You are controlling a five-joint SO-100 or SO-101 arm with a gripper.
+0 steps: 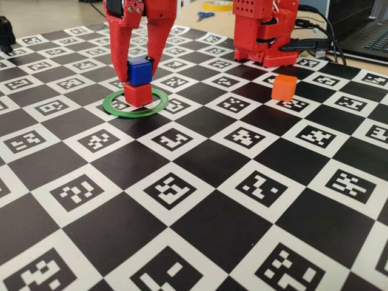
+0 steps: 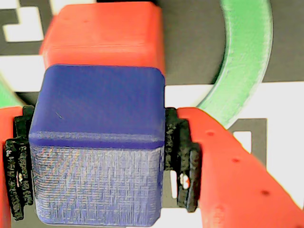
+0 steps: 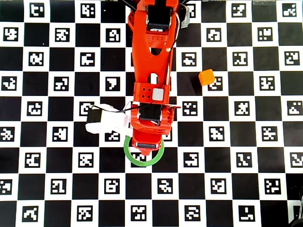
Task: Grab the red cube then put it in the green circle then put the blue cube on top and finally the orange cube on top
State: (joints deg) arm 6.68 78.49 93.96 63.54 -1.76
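The red cube (image 1: 137,95) stands inside the green circle (image 1: 118,107) on the checkered mat. Directly on top of it is the blue cube (image 1: 139,71), and I cannot tell if a sliver of gap remains between them. My red gripper (image 1: 139,73) comes down from above and is shut on the blue cube, one finger on each side. In the wrist view the blue cube (image 2: 97,142) fills the space between the black pads (image 2: 183,161), with the red cube (image 2: 104,35) and the green circle (image 2: 247,57) behind it. The orange cube (image 1: 284,87) (image 3: 206,76) sits alone to the right. In the overhead view the arm hides both stacked cubes; only the green circle (image 3: 130,156) shows.
The arm's red base (image 1: 262,33) stands at the back of the mat, close behind the orange cube. A white camera mount (image 3: 106,120) juts left from the wrist. Scissors (image 1: 205,15) and a laptop (image 1: 370,33) lie beyond the mat's far edge.
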